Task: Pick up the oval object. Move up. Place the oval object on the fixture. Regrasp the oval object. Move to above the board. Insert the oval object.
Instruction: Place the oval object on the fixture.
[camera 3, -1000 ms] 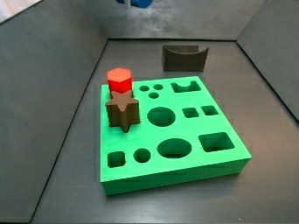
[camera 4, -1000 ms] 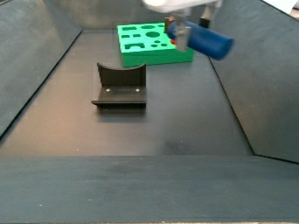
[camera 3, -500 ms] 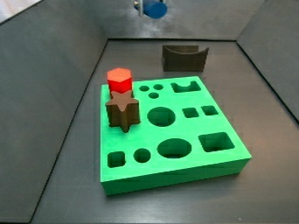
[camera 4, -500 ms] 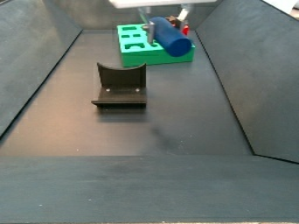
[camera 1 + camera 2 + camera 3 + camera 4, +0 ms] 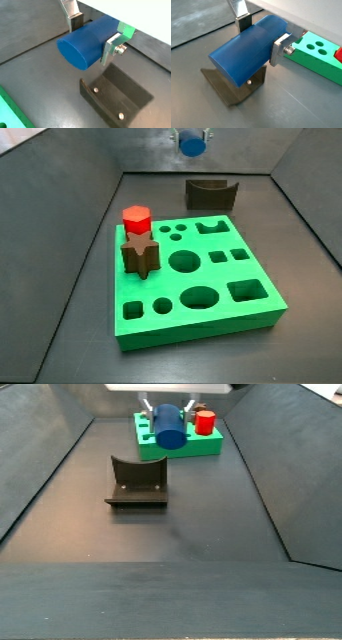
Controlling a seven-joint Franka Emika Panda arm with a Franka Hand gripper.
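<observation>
My gripper (image 5: 92, 32) is shut on the dark-blue oval object (image 5: 85, 44), which lies sideways between the silver fingers (image 5: 111, 44). Both wrist views show the grip (image 5: 262, 34) on the oval object (image 5: 243, 51). I hold it in the air above the dark fixture (image 5: 117, 98), which stands below it (image 5: 230, 93). In a side view the oval object (image 5: 194, 143) hangs high above the fixture (image 5: 211, 194), behind the green board (image 5: 201, 278). In a side view the oval object (image 5: 168, 426) is over the fixture's (image 5: 138, 482) far side, in front of the board (image 5: 190, 446).
A red hexagonal peg (image 5: 135, 220) and a brown star-shaped peg (image 5: 139, 256) stand in the board's left holes. The red peg also shows in a side view (image 5: 205, 422). Sloping grey walls (image 5: 67, 218) enclose the dark floor.
My gripper has carried the oval object sideways, from off to one side to above the fixture. The pegs, the board and the fixture have not moved.
</observation>
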